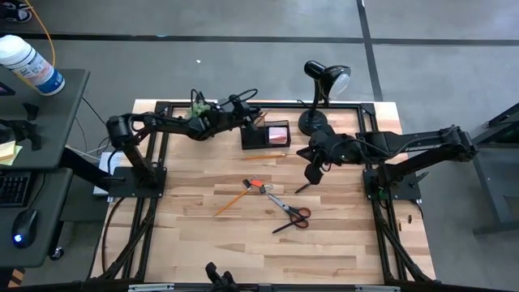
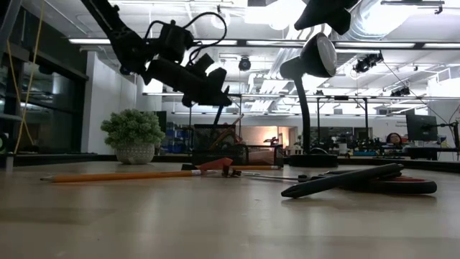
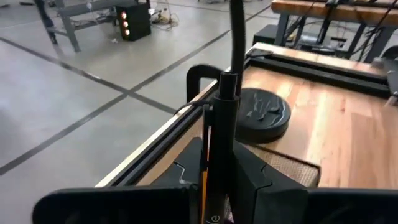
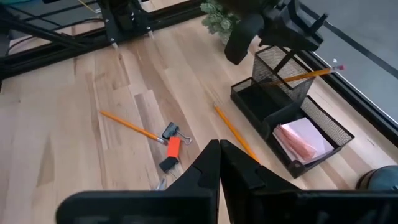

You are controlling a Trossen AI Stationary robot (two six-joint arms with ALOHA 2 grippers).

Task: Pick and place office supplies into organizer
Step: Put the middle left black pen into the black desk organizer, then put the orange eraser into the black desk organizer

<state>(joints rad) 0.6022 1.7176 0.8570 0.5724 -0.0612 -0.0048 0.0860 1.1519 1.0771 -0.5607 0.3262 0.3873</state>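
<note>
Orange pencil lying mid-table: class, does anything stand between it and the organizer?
Nothing tall. A binder clip and red piece lie by its eraser end, and a second orange pencil lies flat just before the organizer.

Wooden table [image 1: 340,243] with scissors [image 1: 290,216], pencil [image 1: 231,202], organizer [image 1: 266,136], lamp [image 1: 312,123].

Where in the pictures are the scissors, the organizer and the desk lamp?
scissors [image 1: 300,216]: high view, on the red handles.
organizer [image 4: 292,134]: right wrist view, on the low tray's mesh wall.
desk lamp [image 1: 313,124]: high view, on its round base.
</note>
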